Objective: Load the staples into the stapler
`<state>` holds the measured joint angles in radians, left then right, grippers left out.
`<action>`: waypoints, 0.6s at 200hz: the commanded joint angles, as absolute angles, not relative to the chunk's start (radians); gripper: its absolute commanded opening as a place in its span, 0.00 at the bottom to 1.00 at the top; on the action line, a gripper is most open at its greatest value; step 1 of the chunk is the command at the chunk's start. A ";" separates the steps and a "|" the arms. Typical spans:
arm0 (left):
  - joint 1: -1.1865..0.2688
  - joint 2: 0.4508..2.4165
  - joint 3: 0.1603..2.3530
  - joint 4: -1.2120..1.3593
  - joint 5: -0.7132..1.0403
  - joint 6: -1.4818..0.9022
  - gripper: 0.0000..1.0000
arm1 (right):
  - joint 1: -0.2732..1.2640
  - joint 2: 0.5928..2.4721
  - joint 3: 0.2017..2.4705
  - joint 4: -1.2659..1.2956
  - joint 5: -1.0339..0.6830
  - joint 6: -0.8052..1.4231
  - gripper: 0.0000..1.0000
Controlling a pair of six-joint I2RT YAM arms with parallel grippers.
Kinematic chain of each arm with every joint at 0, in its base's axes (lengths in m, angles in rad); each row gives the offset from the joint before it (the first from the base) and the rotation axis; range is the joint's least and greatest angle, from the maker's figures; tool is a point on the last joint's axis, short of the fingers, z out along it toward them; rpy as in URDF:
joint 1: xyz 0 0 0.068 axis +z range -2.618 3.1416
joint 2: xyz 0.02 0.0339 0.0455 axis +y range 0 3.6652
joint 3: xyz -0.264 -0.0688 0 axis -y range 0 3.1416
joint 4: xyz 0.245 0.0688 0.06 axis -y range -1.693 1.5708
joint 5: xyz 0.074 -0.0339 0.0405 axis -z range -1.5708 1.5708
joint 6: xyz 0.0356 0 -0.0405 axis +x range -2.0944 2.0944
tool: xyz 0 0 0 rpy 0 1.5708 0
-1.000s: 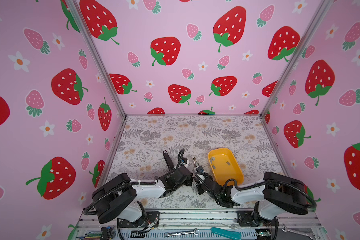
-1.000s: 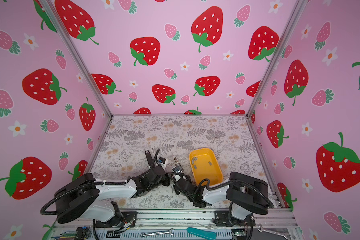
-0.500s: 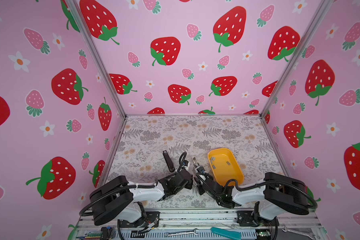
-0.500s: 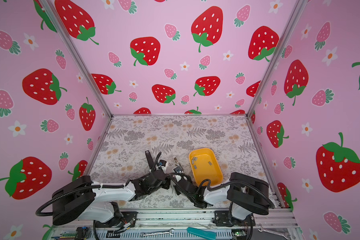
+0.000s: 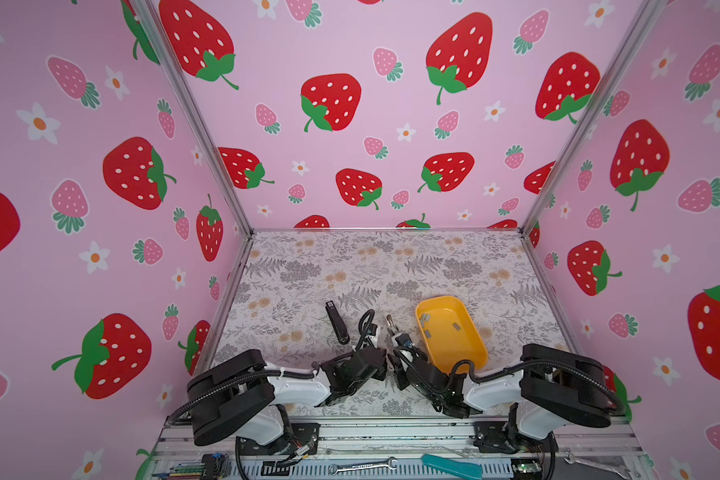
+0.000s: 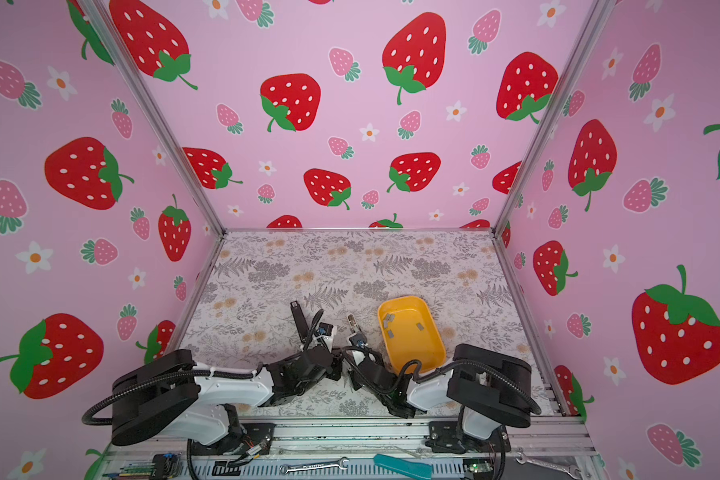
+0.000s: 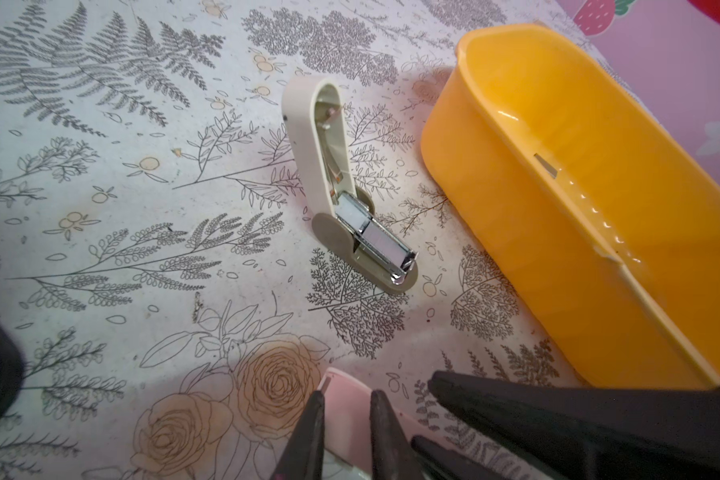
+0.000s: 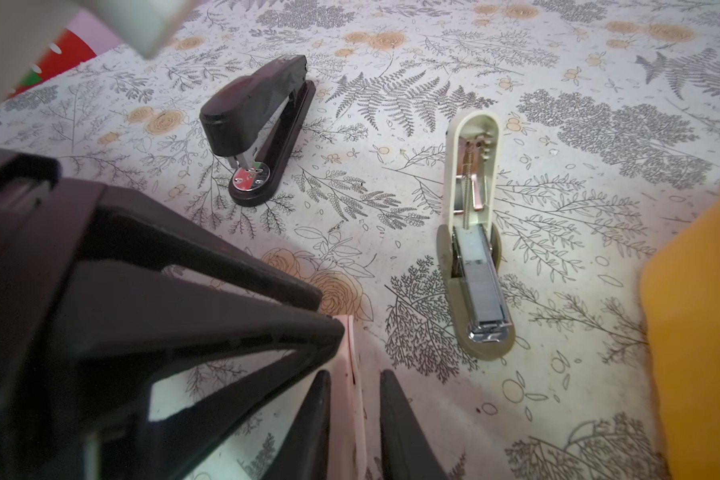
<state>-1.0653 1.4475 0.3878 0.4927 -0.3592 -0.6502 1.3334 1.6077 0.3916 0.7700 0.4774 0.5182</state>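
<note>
A pink stapler (image 7: 346, 419) lies low on the table near the front, hidden under the arms in both top views. My left gripper (image 7: 348, 392) is shut across it. My right gripper (image 8: 355, 372) meets it from the other side, closed narrowly on its thin edge (image 8: 348, 353). A cream stapler (image 8: 470, 174) lies flipped open just beyond, with a grey strip (image 8: 485, 291) in its metal channel. The loose staples (image 5: 426, 319) lie in the yellow tray (image 5: 474, 353).
A shut black stapler (image 5: 336, 322) stands left of the grippers on the floral table (image 5: 391, 266). The yellow tray (image 7: 516, 232) is close to the right gripper's side. Pink strawberry walls enclose the table on three sides.
My left arm has shifted only slightly, its gripper staying on the pink stapler. The right arm has not moved.
</note>
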 commanded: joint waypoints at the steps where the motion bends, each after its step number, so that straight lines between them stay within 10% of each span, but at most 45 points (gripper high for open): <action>1: -1.080 1.493 0.349 0.476 -0.335 -0.647 0.22 | 1.331 1.671 0.347 0.660 0.453 0.535 0.23; 120: -1.090 1.519 0.336 0.547 -0.353 -0.628 0.22 | 1.331 1.644 0.325 0.691 0.457 0.537 0.22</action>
